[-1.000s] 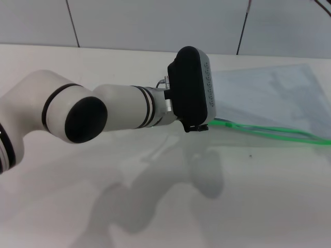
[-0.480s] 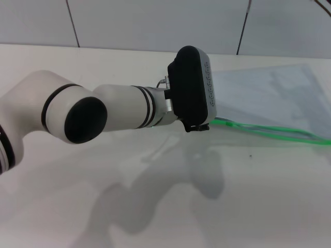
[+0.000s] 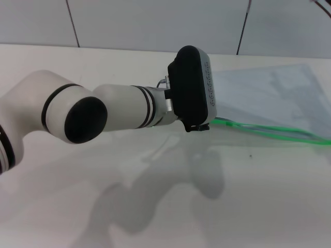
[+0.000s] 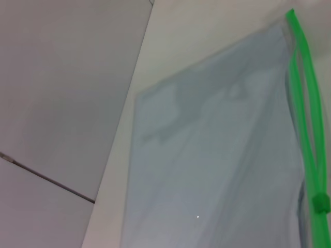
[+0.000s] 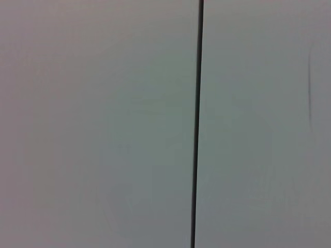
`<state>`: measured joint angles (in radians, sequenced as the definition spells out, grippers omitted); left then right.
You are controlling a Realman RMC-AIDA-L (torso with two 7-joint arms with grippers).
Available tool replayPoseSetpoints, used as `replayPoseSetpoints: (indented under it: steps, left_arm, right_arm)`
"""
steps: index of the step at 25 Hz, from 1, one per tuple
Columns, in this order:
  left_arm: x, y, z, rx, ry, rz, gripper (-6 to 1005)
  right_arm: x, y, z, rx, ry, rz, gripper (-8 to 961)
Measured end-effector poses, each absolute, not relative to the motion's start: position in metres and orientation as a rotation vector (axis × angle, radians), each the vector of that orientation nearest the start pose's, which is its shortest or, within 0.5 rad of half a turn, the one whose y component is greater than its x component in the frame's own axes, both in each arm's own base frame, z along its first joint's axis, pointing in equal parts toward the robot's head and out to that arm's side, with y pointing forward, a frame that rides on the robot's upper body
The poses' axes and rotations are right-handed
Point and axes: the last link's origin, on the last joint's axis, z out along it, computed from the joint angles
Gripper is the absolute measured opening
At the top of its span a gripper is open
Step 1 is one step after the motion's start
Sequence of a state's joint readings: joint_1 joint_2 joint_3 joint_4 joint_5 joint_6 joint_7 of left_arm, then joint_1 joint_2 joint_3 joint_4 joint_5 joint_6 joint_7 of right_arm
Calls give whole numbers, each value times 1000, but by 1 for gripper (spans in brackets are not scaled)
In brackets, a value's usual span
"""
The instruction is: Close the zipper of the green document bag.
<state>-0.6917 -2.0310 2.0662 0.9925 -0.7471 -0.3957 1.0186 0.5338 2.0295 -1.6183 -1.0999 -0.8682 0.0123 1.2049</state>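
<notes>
The green document bag (image 3: 269, 95) lies flat on the white table at the right, a translucent pale blue-grey pouch. Its zipper (image 3: 269, 133) runs as a bright green strip along the near long edge. In the left wrist view the zipper's two green tracks (image 4: 305, 103) lie apart above a small darker green slider (image 4: 320, 202), with the bag (image 4: 217, 165) beside them. My left gripper (image 3: 199, 126) hangs at the zipper's left end, mostly hidden behind the black wrist housing (image 3: 191, 88). The right gripper is out of view.
The white left arm (image 3: 103, 111) stretches across the table (image 3: 155, 206) from the left and casts a shadow in front. A grey panelled wall (image 3: 155, 23) rises behind the table. The right wrist view holds only a wall panel with a dark seam (image 5: 196, 124).
</notes>
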Motion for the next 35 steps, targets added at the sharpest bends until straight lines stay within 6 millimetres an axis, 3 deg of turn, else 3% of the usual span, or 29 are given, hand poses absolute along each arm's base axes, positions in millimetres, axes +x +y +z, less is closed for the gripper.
replayPoseSetpoints:
  steps: [17, 23, 24, 28, 29, 30, 35]
  left_arm:
    - [-137, 392, -114, -2492, 327, 194, 721]
    - [-112, 371, -111, -2601, 263, 45, 721]
    - [-100, 360, -105, -2639, 253, -44, 721]
    - [-84, 345, -90, -2656, 206, -204, 721]
    - [-76, 342, -72, -2603, 157, -312, 721]
    - [-76, 342, -72, -2603, 157, -312, 721]
    - [-84, 361, -26, -2310, -31, -484, 721]
  right_arm:
    - [158, 459, 42, -1761, 566, 591, 893]
    - [163, 462, 40, -1760, 580, 574, 893]
    - [162, 463, 40, -1762, 579, 572, 893]
    - [162, 462, 39, -1766, 578, 571, 893]
    - [162, 462, 39, -1766, 578, 571, 893]
    - [162, 462, 39, -1766, 578, 571, 893]
    - [163, 462, 39, -1763, 584, 572, 893]
